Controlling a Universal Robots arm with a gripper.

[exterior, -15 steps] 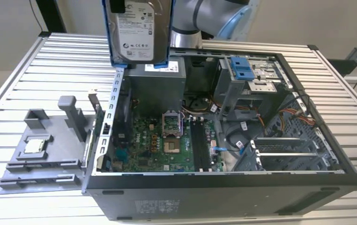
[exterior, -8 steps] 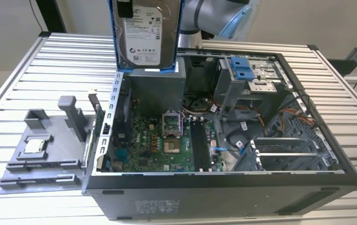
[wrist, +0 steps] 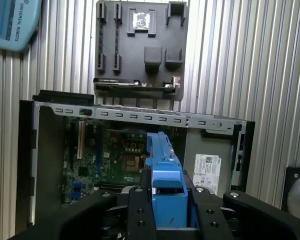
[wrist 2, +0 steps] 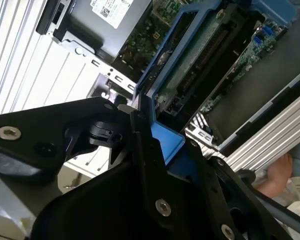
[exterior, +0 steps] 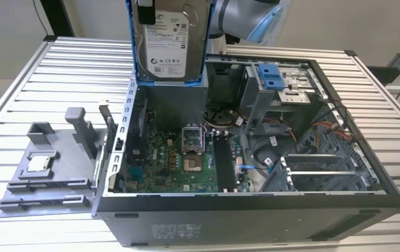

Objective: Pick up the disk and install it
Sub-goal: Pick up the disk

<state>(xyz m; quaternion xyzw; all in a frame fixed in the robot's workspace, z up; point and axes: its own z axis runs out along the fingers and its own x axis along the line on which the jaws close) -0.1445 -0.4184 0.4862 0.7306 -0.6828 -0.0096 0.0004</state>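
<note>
Holds the disk (exterior: 170,42) in the gripper (wrist: 169,194), with black fingers (wrist: 140,210) closed narrow on both sides of the blue carrier rail (wrist: 165,165), as seen in the first wrist view. Keeps it upright on edge in the exterior view, white label toward that camera, blue rail framing its sides and lower edge. Hangs under the pale grey-and-blue arm (exterior: 249,18) at the top of that view, above the far end of the open computer case (exterior: 256,220). Contact between the disk's lower edge and the case: cannot tell. Inside the case, a green motherboard (exterior: 179,157) with the processor socket (exterior: 193,137) near its middle. Toward the exterior view's right, well apart from the disk, a grey drive cage (exterior: 284,100) with a blue latch (exterior: 273,77). Just beside the case on the exterior view's left, a grey fixture tray (exterior: 74,157) lying on the slatted metal table (exterior: 32,73), with a small square processor chip (exterior: 39,161) seated in one recess. In the first wrist view, the rail's blue end pointing over the motherboard, with the tray beyond the case wall. In the second wrist view, blue rail pressed against one black finger, and the disk's circuit-board side and connector turned toward that camera.
</note>
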